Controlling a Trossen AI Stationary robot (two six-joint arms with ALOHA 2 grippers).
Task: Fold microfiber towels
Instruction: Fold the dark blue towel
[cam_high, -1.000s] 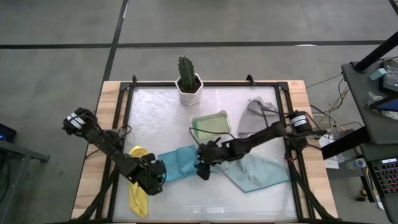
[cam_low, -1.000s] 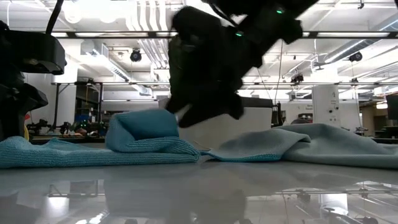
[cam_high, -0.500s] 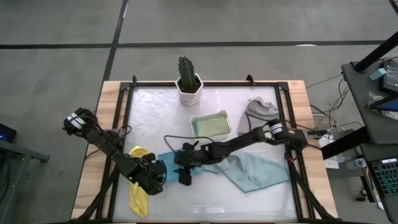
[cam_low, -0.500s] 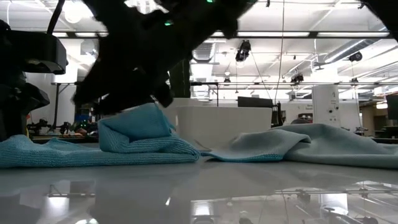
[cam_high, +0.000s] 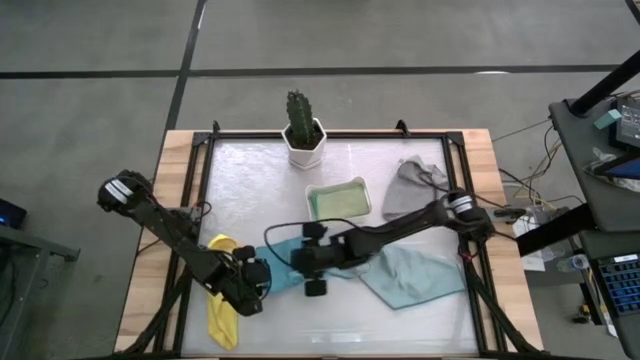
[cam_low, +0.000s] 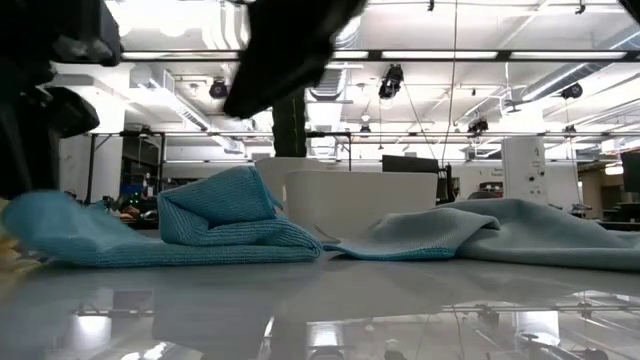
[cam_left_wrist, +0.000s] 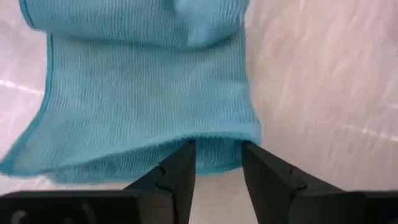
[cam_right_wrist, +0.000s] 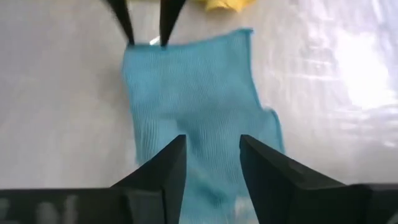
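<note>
The bright blue towel (cam_high: 283, 258) lies at the near middle of the table, partly folded over itself (cam_low: 230, 210). My left gripper (cam_left_wrist: 217, 162) is at the towel's left end and part open. My right gripper (cam_right_wrist: 212, 155) hangs open above the blue towel (cam_high: 308, 270) and touches nothing. The yellow towel (cam_high: 222, 312) lies crumpled at the near left. The pale teal towel (cam_high: 412, 277) lies spread at the near right. The grey towel (cam_high: 408, 185) lies at the far right. The olive green towel (cam_high: 338, 200) lies in the white tray. My left gripper has its two fingers apart under the blue towel's left edge (cam_left_wrist: 214, 148), close to a corner. The fingers come slanting from the table's left. The towel's left end (cam_low: 40, 215) is raised a little off the table. The rest of the towel lies on the table, slack.
A potted cactus (cam_high: 303, 130) stands at the far middle. The white tray's rim (cam_high: 312, 193) is just beyond the blue towel. A black frame (cam_high: 200, 200) runs round the table top. Bare table surface shows at the far left (cam_high: 250, 190).
My right gripper has swept toward the table's left over the blue towel, then come back a little and risen. My left gripper has lifted the towel's left end, which lay flat before. The folded middle has stayed in place.
</note>
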